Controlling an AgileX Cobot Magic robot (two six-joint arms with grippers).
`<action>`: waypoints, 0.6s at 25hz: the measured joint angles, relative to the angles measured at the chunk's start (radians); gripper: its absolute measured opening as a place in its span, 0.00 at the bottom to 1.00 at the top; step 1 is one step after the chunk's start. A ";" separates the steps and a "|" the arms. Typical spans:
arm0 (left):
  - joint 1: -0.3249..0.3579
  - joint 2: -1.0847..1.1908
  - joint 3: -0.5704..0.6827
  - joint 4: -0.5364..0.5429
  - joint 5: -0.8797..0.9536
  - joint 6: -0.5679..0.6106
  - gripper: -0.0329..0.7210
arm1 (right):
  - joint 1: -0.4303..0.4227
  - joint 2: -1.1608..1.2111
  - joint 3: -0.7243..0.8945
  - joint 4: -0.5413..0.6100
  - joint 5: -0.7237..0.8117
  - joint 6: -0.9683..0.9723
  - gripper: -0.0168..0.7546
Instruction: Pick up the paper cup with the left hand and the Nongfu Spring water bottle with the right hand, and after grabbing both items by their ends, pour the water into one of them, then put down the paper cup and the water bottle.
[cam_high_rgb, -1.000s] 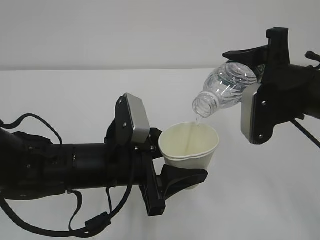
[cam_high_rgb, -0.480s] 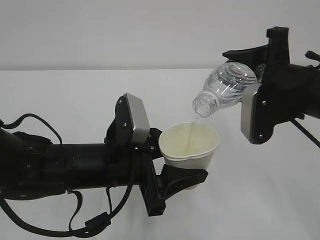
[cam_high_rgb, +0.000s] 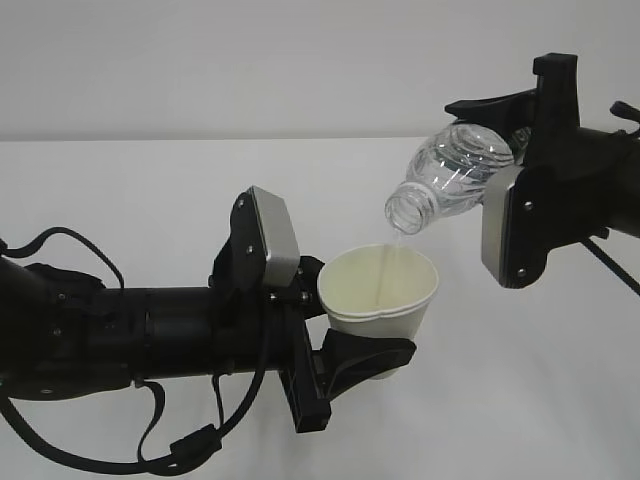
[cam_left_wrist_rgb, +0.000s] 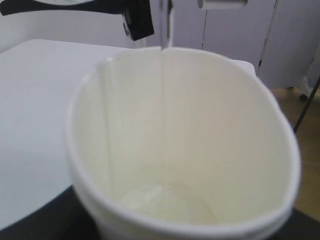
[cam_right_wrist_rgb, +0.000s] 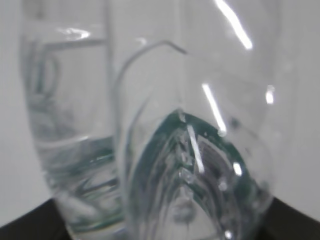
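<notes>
Looking for print, you will find none you can read: the Nongfu Spring water bottle (cam_high_rgb: 452, 177) shows only a dark green band, seen blurred through the plastic in the right wrist view (cam_right_wrist_rgb: 192, 165), and the paper cup (cam_high_rgb: 380, 290) is plain white outside, cream inside.

Take the cup as your landmark. It sits upright in the air above the white table (cam_high_rgb: 150, 190), its lower part pinched between the jaws of the left hand (cam_high_rgb: 350, 345). Up and to the right of its rim hangs the bottle, tipped mouth-down toward the cup, its base end clamped between the jaws of the right hand (cam_high_rgb: 505, 135). The water (cam_high_rgb: 392, 250) falls as a thin stream from the bottle's mouth into the cup, and a shallow pool lies on the cup's floor (cam_left_wrist_rgb: 165, 202).

Against the frames from a second ago you see no shift: both arms, the bottle's tilt and the stream match.
</notes>
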 joint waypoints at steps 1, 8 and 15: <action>0.000 0.000 0.000 0.000 0.000 0.000 0.64 | 0.000 0.000 0.000 0.000 0.000 0.000 0.60; 0.000 0.000 0.000 0.001 0.000 0.000 0.64 | 0.000 0.000 0.000 0.000 0.000 -0.002 0.60; 0.000 0.000 0.000 0.001 -0.002 0.000 0.64 | 0.000 0.000 0.000 0.000 -0.010 -0.003 0.60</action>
